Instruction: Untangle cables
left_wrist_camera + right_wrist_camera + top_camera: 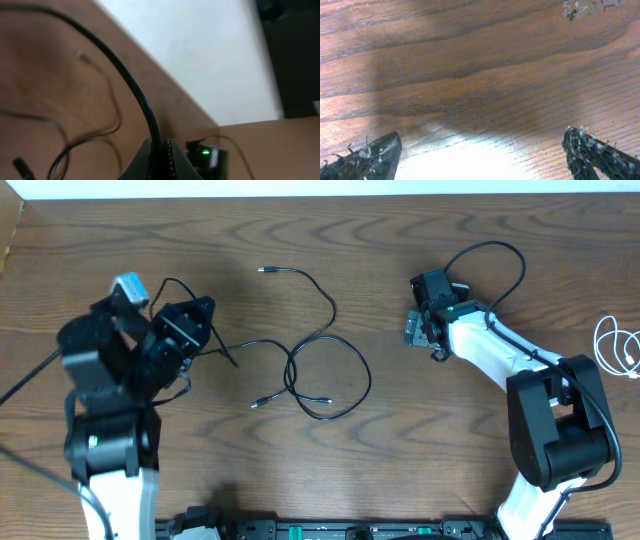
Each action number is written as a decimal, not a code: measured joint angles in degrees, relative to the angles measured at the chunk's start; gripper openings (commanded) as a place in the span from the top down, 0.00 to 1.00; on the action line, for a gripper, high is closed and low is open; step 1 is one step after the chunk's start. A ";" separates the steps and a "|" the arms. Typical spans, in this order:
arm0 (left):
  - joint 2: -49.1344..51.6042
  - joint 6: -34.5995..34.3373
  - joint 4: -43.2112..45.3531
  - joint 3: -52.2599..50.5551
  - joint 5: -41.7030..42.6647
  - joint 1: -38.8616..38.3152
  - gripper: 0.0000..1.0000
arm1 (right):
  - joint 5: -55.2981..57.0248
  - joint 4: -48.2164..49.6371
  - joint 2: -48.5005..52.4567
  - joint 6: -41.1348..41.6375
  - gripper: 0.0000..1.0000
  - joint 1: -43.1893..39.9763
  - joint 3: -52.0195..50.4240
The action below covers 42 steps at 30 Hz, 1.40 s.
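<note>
Left tool (205,338) clamped on black cable (330,370), right tool (418,330) wide open, white cable (618,345) at table (450,440) right edge

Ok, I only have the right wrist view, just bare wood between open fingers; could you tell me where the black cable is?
Observer: The black cable lies in loops at centre, left of your right gripper, not touching it.
Operator: Is anything holding it?
Observer: Yes, the left gripper is shut on one stretch of it.
Operator: And the white one?
Observer: The white cable sits coiled at the far right, apart from the black.
</note>
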 measured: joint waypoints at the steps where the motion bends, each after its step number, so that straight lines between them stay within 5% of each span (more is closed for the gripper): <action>1: 1.36 0.59 -0.46 0.00 -0.07 0.00 0.93 | 0.00 0.02 0.00 0.02 0.01 0.00 0.00; 18: 19.50 15.28 -5.84 0.00 -6.05 0.00 0.93 | 1.27 0.31 0.00 0.00 0.01 0.00 0.00; 42: 30.40 16.98 -2.80 0.02 -9.79 0.00 0.93 | 1.31 0.44 0.00 -1.46 0.01 0.00 0.00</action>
